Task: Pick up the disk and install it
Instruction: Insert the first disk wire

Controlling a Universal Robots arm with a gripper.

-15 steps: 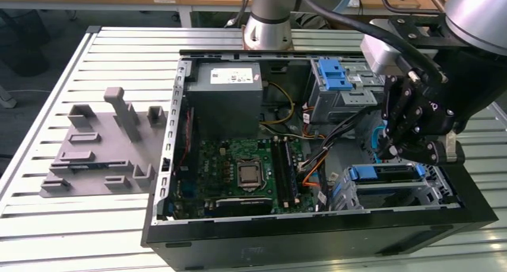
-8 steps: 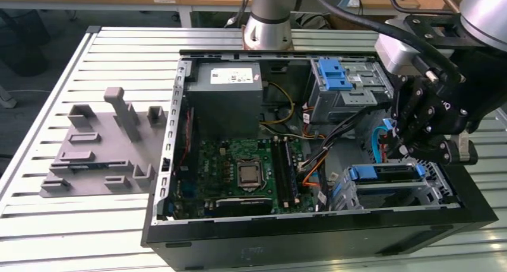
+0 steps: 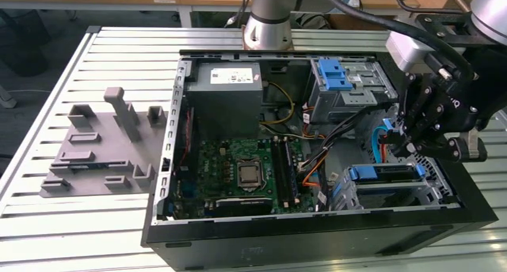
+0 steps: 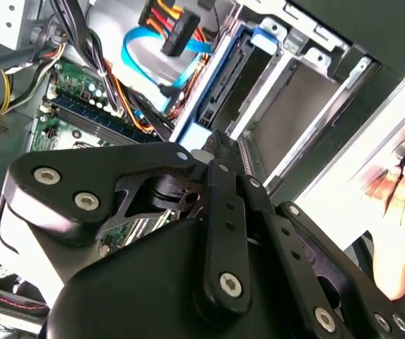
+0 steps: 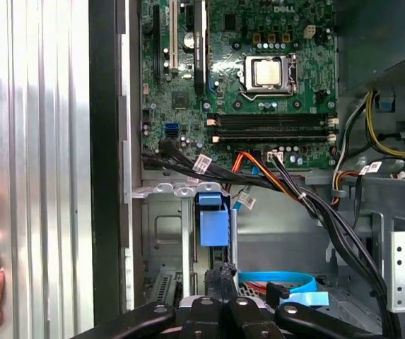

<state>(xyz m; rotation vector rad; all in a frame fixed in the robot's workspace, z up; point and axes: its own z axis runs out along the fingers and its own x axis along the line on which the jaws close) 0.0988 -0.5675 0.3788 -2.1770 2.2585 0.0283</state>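
— Where's the disk [image 3: 384, 173]?
— Slotted in the drive cage [image 3: 431, 192], near corner of the case, at the exterior view's right.
— Its look?
— A dark slab; its blue carrier frame faces up.

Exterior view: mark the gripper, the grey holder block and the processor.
gripper [image 3: 409, 142], exterior view, its lower end inside the case.
grey holder block [image 3: 95, 159], exterior view, its flat base.
processor [image 3: 249, 173], exterior view, middle of its metal lid.

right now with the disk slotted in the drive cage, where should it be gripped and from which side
Probably the exposed end of the blue carrier frame, coming straight in through the open side of the computer case. The disk stands edge-on in the metal drive cage, whose walls cover its flat faces.
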